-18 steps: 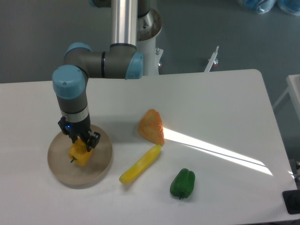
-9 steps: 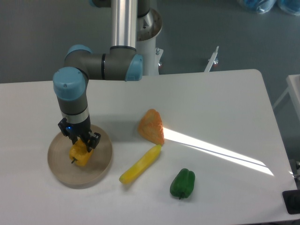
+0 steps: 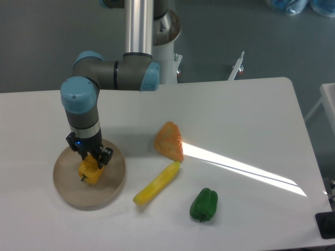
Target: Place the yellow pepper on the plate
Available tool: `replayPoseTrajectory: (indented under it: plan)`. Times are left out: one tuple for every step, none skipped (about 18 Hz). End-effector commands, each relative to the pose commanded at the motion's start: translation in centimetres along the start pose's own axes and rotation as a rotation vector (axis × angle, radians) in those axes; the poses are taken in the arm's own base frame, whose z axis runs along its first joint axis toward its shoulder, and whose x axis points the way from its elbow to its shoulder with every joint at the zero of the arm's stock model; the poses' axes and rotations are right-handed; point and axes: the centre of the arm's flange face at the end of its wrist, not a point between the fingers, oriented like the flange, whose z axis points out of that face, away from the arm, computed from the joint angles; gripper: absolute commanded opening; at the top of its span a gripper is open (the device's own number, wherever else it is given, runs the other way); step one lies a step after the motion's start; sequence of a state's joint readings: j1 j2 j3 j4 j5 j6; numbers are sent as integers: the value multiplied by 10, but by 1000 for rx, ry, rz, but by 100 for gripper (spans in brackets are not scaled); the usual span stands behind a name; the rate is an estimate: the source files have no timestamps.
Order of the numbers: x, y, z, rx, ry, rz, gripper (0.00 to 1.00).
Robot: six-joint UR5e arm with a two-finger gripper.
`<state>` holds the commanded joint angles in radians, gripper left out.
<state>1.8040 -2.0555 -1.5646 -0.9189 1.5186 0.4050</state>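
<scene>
The yellow pepper [image 3: 90,173] is a small blocky yellow-orange piece with a dark stem pointing lower left. It is held above the round beige plate [image 3: 112,184] at the table's left front. My gripper [image 3: 92,158] points straight down over the plate, its black fingers [image 3: 106,155] closed around the top of the pepper. The pepper's underside is still above the plate's surface.
A long slender yellow item [image 3: 156,183] lies just right of the plate. An orange wedge [image 3: 169,141] stands behind it and a green pepper [image 3: 203,204] lies at the front right. A sunlit stripe crosses the table to the right. The arm's base column [image 3: 140,31] rises at the back.
The arm has shifted a few pixels to the right. The pepper stays held above the plate, slightly lower, with the fingers still around it.
</scene>
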Motion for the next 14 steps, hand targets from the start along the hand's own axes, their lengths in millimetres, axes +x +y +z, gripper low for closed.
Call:
replayPoseTrajectory:
  plan:
    - [0, 1, 1, -3, 1, 3, 39]
    - [0, 1, 1, -3, 1, 4, 39]
    - [0, 1, 4, -6, 2, 4, 39]
    - [0, 1, 4, -6, 2, 7, 43]
    - [0, 1, 4, -6, 2, 7, 46]
    - [-1, -1, 1, 0, 0, 6, 54]
    - [-1, -1, 1, -1, -1, 5, 65]
    - [0, 0, 1, -1, 1, 3, 74]
    - [0, 0, 1, -1, 1, 1, 82]
    - [0, -1, 1, 0, 0, 2, 88]
    - [-1, -1, -2, 4, -2, 5, 94]
    - [-1, -2, -5, 8, -5, 4, 97]
    - [-1, -1, -7, 11, -5, 1, 100]
    - [-2, -2, -10, 17, -8, 1, 100]
